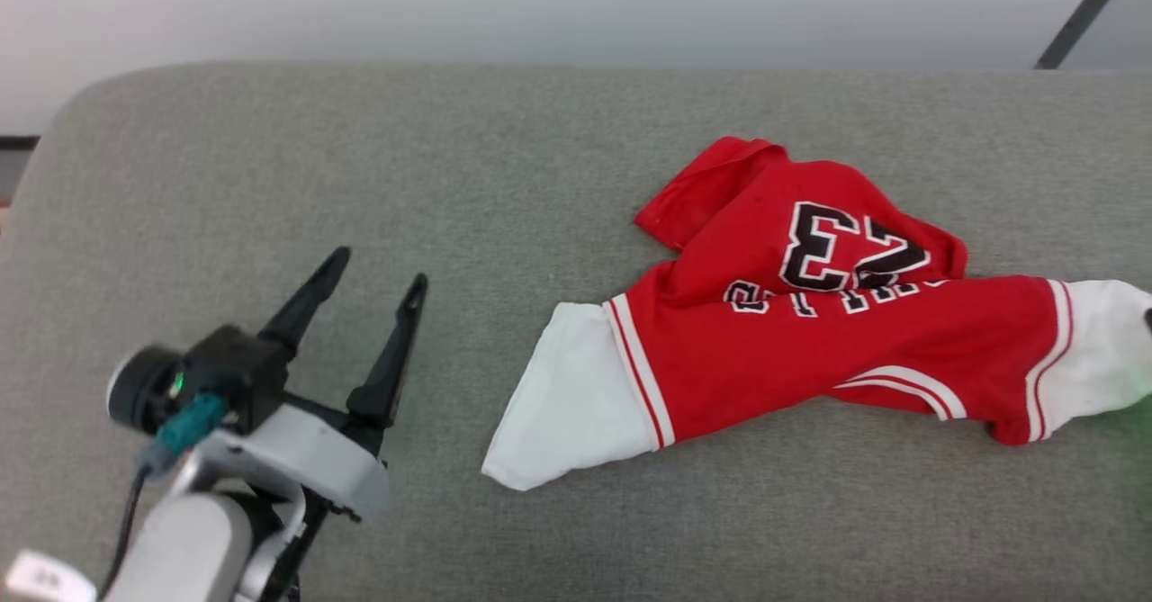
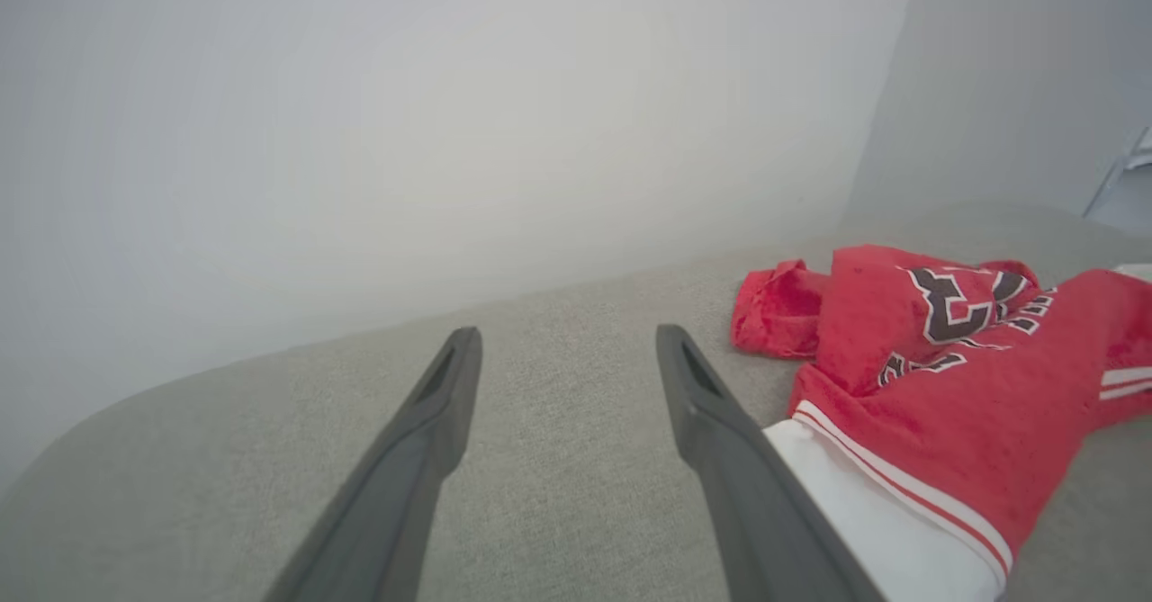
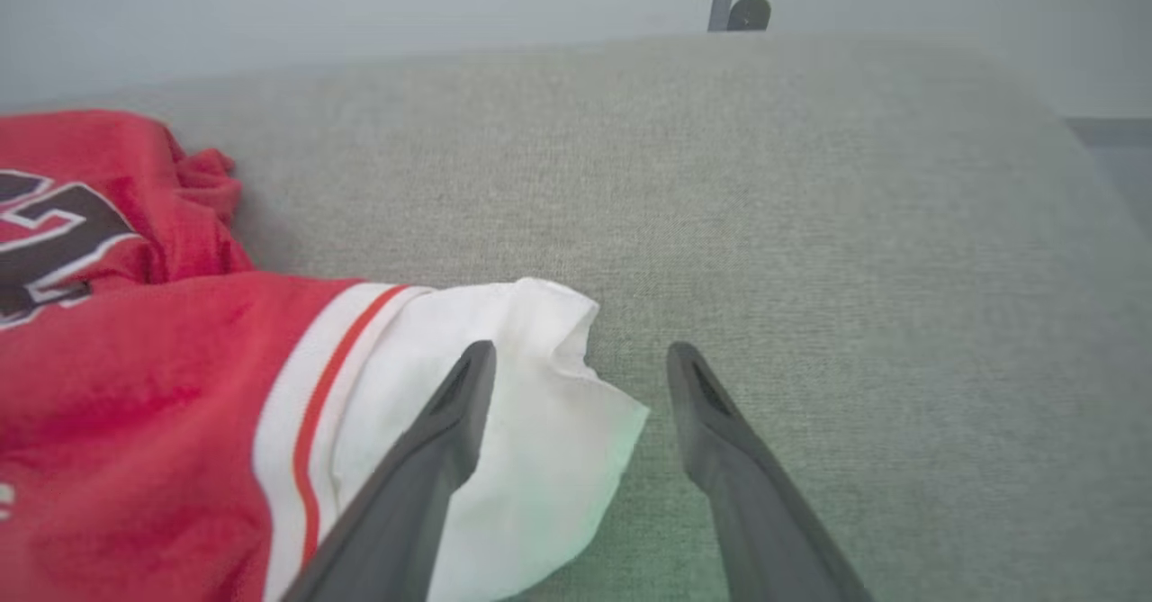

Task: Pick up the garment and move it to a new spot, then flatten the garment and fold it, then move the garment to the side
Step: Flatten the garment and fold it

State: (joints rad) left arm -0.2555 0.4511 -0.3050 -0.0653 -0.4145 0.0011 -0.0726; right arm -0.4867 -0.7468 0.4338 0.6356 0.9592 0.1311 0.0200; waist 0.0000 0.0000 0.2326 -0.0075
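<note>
Crumpled red jersey T-shirt with white sleeves [image 1: 810,341] isn't gripped, probably so it can be flattened next; left gripper [image 1: 378,271] and right gripper [image 3: 583,350] fingers are spread apart.

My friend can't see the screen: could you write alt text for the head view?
A crumpled red jersey with white sleeves and a black 23 lies on a grey padded surface. At lower left, the left gripper stands open and empty, apart from it.
</note>
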